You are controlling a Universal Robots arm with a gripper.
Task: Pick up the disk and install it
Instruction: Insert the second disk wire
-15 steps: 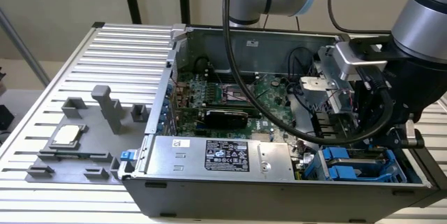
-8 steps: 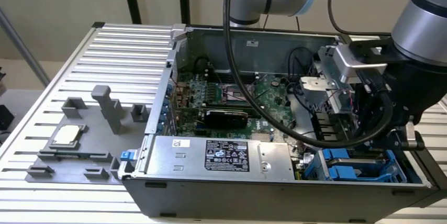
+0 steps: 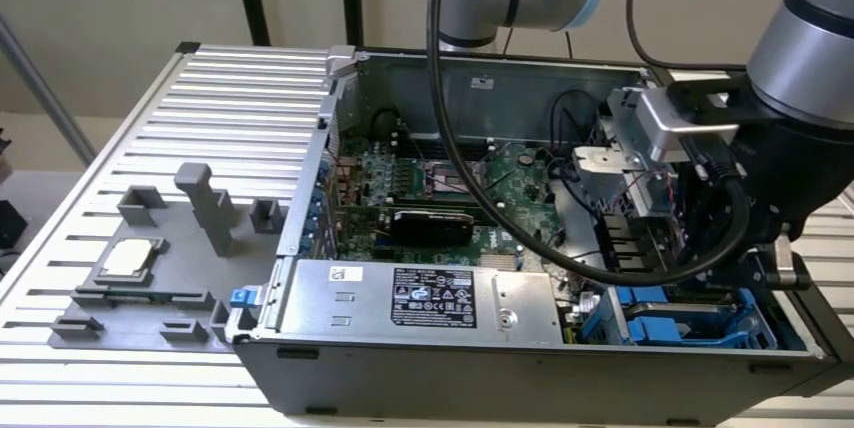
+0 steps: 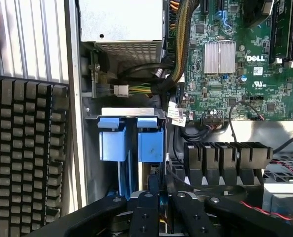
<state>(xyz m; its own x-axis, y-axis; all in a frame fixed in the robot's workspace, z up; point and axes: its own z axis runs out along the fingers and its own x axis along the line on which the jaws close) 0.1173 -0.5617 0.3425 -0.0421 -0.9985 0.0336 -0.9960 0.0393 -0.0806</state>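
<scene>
Poised with the gripper (image 4: 153, 196) directly above the disk (image 4: 150, 144), in line with its blue-railed edge.

Seated on edge in the drive bay (image 4: 131, 111) at the case corner, touching or just beside a second blue carrier (image 4: 114, 140) and near the power supply (image 3: 400, 298); long axis running level along the case's long side, toward the gripper. Gripper shut; cannot tell whether it holds the disk. Drive body and label hidden behind the blue tabs; in the exterior view, bay (image 3: 667, 328) partly screened by arm and black cable (image 3: 451, 148).
</scene>
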